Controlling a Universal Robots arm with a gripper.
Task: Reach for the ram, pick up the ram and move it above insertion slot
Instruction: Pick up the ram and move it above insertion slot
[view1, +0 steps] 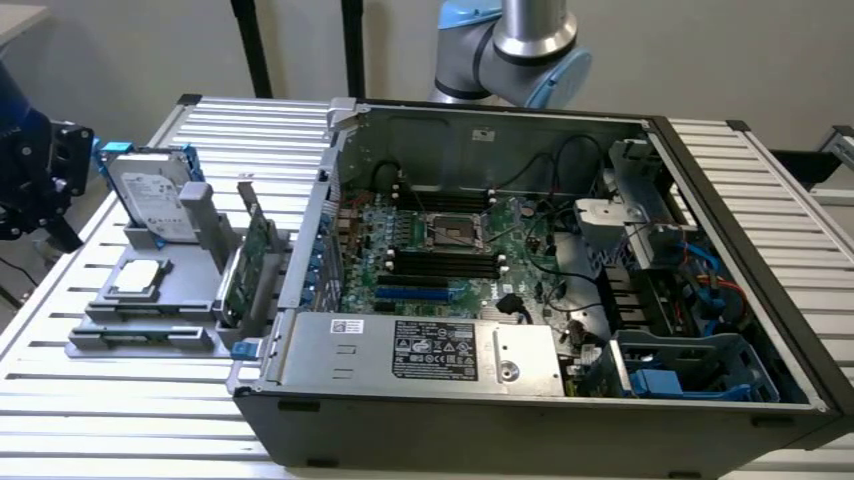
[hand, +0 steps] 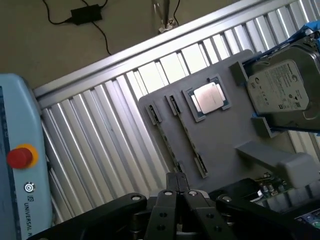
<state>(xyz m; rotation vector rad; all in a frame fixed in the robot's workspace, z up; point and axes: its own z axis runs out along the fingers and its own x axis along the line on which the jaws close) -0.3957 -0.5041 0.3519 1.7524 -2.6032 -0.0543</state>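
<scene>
Currently I'm on step one, the reach, and by my read nothing's picked up yet. My gripper has its fingers pressed together w/ nothing between them. It hangs, as far as I can judge, by the table edge on the exterior view's left, outside the grey parts tray.

On the tray, the HDD stands upright at one corner and the CPU lies flat in its pocket near the middle. Pairs of long stick clips run along one edge. They look to hold thin ram sticks on edge, tho I can't be sure.

The ram itself I take to be in those clips. A green board stands on edge in the holder along the tray's edge beside the PC case, but that looks like the wider card, not the ram. The black DIMM slots sit mid-mobo inside the case, well apart from my tool.

The next move, as I judge it, calls for choosing a stick first. Then I'd spread the fingers, line them up across its thin faces and come down straight w/o clipping the HDD or the neighbouring card. The main risk is grabbing the wrong green board.
</scene>
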